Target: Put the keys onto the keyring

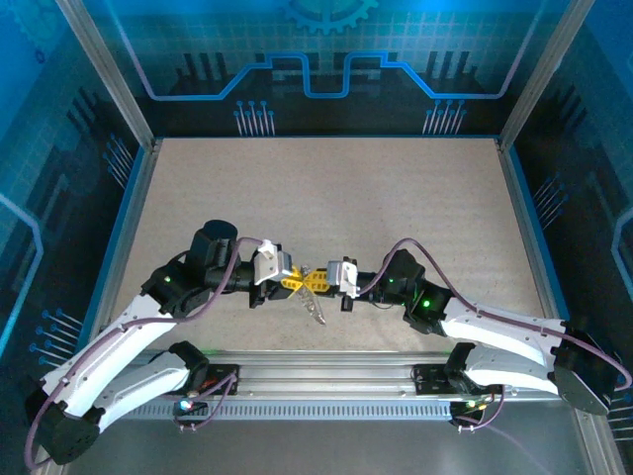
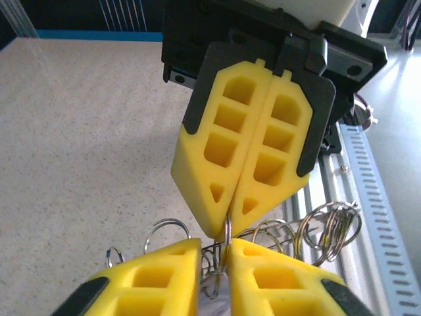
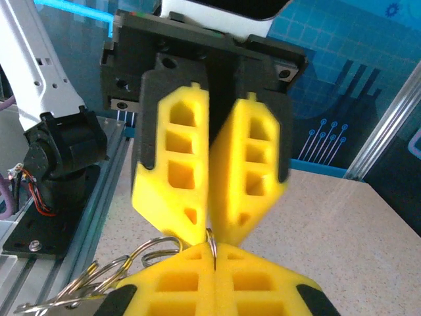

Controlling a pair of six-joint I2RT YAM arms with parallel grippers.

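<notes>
My two grippers meet tip to tip above the near middle of the table. The right gripper (image 1: 312,281) (image 3: 213,255) is shut on the keyring (image 3: 212,238), a thin grey wire loop seen edge-on. My left gripper (image 1: 301,281) (image 2: 215,247) faces it, its jaws a narrow gap apart around the same keyring (image 2: 227,232). The wire lies against the right-hand finger (image 2: 276,276). A bunch of small linked metal rings (image 2: 329,227) (image 1: 315,307) hangs under the grippers. I cannot tell the keys apart in it. A pale lilac bit (image 2: 222,304) shows low in the gap.
The beige table top (image 1: 326,198) stretches behind the grippers, bounded by blue enclosure walls. A ribbed aluminium rail (image 1: 316,381) (image 2: 378,197) runs along the near edge, just behind the hanging rings. The left arm's black base joint (image 3: 59,148) stands on that rail.
</notes>
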